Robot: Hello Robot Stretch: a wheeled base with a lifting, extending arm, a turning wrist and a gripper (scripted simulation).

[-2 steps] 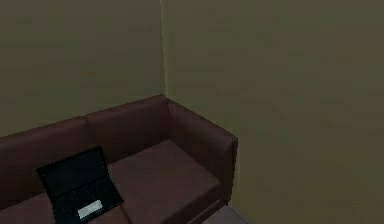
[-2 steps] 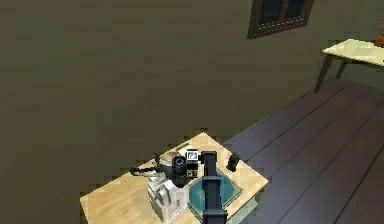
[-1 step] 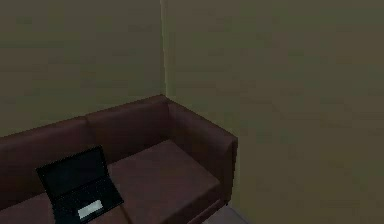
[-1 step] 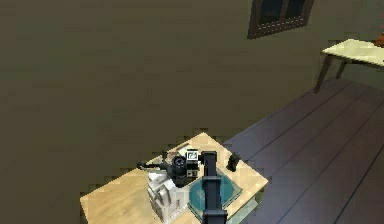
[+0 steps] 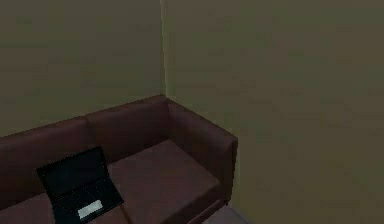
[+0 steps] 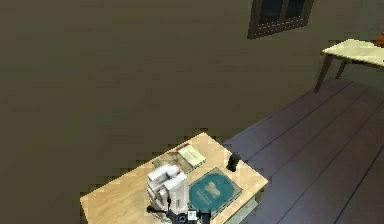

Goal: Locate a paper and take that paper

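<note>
Ahead, sofa (image 5: 170, 150): dark red, set in the wall corner
laptop (image 5: 80, 185): lid up, on the sofa's left seat
table (image 6: 120, 192): light wood, low in the arm side view
gripper (image 6: 168, 208): over the table's near edge; cannot tell whether it holds anything
paper (image 6: 190, 155): pale, flat on the table's far side
book (image 6: 215, 188): teal, on the table, right of the gripper

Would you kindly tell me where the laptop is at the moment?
The open laptop sits on the dark red sofa's seat at the forward view's lower left, just in front of the backrest.
</note>
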